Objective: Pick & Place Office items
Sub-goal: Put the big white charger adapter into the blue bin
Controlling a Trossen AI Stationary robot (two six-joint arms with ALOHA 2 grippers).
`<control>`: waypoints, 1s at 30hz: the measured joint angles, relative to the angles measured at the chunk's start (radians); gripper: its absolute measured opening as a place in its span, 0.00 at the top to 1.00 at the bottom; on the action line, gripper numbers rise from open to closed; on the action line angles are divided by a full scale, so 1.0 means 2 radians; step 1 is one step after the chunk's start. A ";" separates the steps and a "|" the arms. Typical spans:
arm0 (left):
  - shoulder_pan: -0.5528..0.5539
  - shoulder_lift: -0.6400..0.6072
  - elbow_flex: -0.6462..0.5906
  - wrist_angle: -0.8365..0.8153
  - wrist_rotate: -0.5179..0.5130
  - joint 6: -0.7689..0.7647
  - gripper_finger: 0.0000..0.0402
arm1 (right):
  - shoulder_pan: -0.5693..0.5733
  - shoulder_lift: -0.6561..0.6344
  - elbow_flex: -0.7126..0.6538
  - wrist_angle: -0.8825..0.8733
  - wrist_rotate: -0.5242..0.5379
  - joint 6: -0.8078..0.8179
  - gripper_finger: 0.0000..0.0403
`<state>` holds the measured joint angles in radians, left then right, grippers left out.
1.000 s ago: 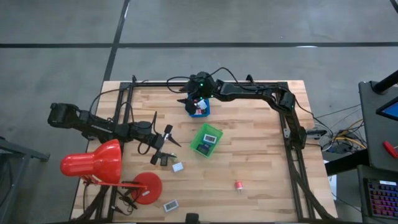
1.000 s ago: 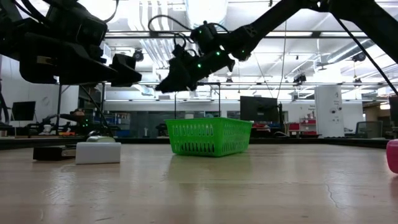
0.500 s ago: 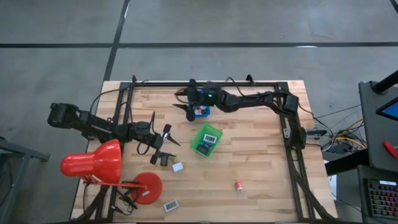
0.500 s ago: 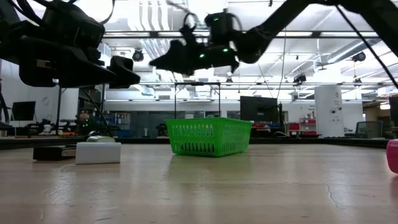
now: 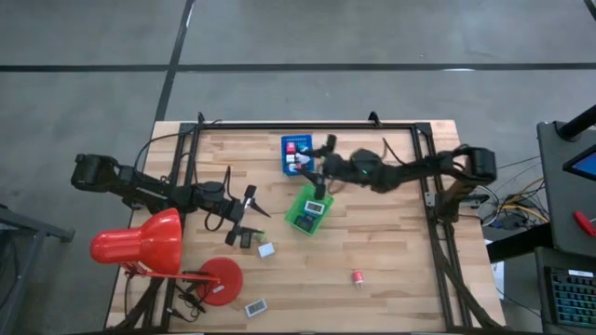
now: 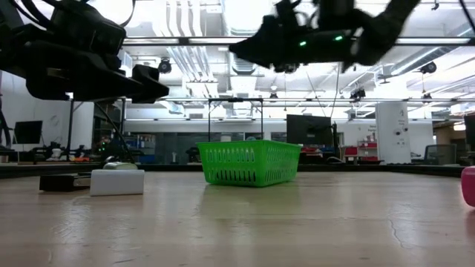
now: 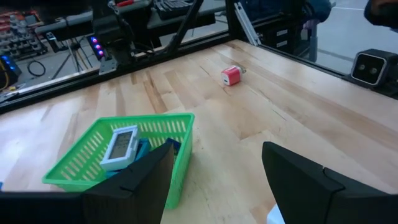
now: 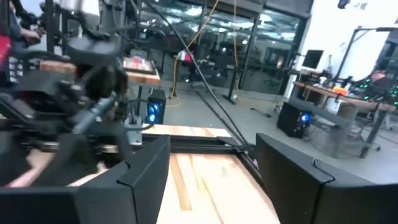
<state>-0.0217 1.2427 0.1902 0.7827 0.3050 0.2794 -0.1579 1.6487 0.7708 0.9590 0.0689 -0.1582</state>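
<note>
The office items are small pieces. Some lie in the blue tray [image 5: 296, 154] and in the green tray [image 5: 309, 210]. Loose on the wood are two white pieces [image 5: 266, 249] [image 5: 254, 306], a dark one [image 5: 244, 240] and a pink-red one [image 5: 358, 277]. My right gripper [image 5: 318, 167] moves level above the gap between the two trays, part open. My left gripper [image 5: 248, 208] waits left of the green tray [image 7: 124, 155], open and empty [image 7: 214, 168]. The left wrist view shows a white piece [image 7: 119, 146] in that tray.
A big red desk lamp [image 5: 140, 246] with a round base [image 5: 221, 279] takes up the near left corner. A black frame [image 5: 307, 126] runs along the table's far edge and down both sides.
My right gripper has risen and drawn back from the blue tray and tipped up from pointing down to level. The blue tray and its pieces now show mostly uncovered.
</note>
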 joint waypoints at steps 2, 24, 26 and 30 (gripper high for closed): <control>0.000 0.000 0.000 0.002 -0.005 -0.002 0.38 | 0.020 -0.020 -0.029 0.012 0.024 -0.001 0.43; 0.000 0.001 0.000 0.008 -0.013 -0.023 0.38 | 0.193 -0.152 -0.187 0.027 0.068 -0.016 0.43; 0.000 0.002 0.000 0.005 -0.013 -0.027 0.38 | 0.200 -0.181 -0.200 0.011 0.070 -0.010 0.43; 0.000 0.006 0.000 -0.003 -0.015 -0.044 0.38 | 0.210 -0.228 -0.233 0.002 0.079 0.011 0.43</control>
<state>-0.0223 1.2545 0.1906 0.7776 0.2756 0.1905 0.2627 1.1929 0.3041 0.9631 0.2269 -0.1356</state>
